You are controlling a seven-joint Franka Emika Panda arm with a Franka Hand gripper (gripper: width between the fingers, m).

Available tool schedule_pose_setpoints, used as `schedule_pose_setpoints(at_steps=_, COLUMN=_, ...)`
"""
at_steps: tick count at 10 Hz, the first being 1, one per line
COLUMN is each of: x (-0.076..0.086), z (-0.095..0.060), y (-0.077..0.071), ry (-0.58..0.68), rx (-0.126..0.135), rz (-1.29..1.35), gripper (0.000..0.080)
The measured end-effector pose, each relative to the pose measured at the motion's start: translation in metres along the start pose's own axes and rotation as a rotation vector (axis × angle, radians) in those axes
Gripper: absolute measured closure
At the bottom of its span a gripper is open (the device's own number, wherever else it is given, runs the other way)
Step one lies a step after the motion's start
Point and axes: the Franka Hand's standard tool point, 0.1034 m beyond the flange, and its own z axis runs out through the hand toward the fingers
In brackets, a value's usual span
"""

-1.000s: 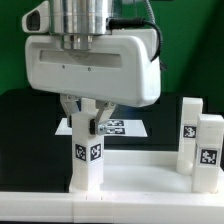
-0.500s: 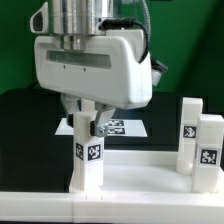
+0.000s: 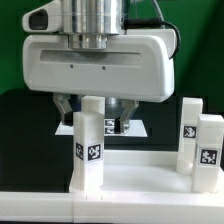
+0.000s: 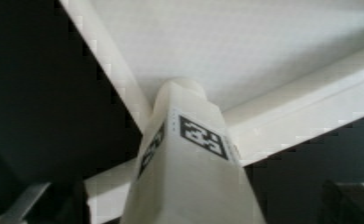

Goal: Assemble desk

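One white square desk leg (image 3: 90, 145) with a black-and-white tag stands upright on the white tabletop (image 3: 140, 172), near its corner on the exterior view's left. My gripper (image 3: 93, 113) hangs over it, open. Its dark fingers (image 3: 65, 108) stand on either side of the leg's top and do not touch it. Two more tagged legs (image 3: 190, 130) (image 3: 208, 150) stand upright on the tabletop at the exterior view's right. In the wrist view the leg (image 4: 197, 160) rises between the jaws of the gripper (image 4: 197, 212), with the rimmed tabletop (image 4: 197, 50) beyond it.
The marker board (image 3: 132, 127) lies on the black table behind the first leg, partly hidden by my fingers. A green backdrop closes the scene at the rear. My wide white hand (image 3: 95, 65) fills the upper part of the exterior view.
The jaws have spread from tight on the leg's top to wide apart, letting the leg go. The hand has turned a little. The leg still stands in place.
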Motion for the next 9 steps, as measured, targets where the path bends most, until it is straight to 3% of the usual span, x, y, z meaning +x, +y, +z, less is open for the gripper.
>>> schedule_pose_setpoints(at_steps=3, x=0.0010, z=0.0052, y=0.0081, ry=0.001, rx=-0.006, rz=-0.298, gripper=0.0151)
schedule_pose_setpoints(at_steps=9, x=0.0036, z=-0.0020, y=0.0010, ry=0.019, rx=-0.027, rz=-0.787, gripper=0.0160)
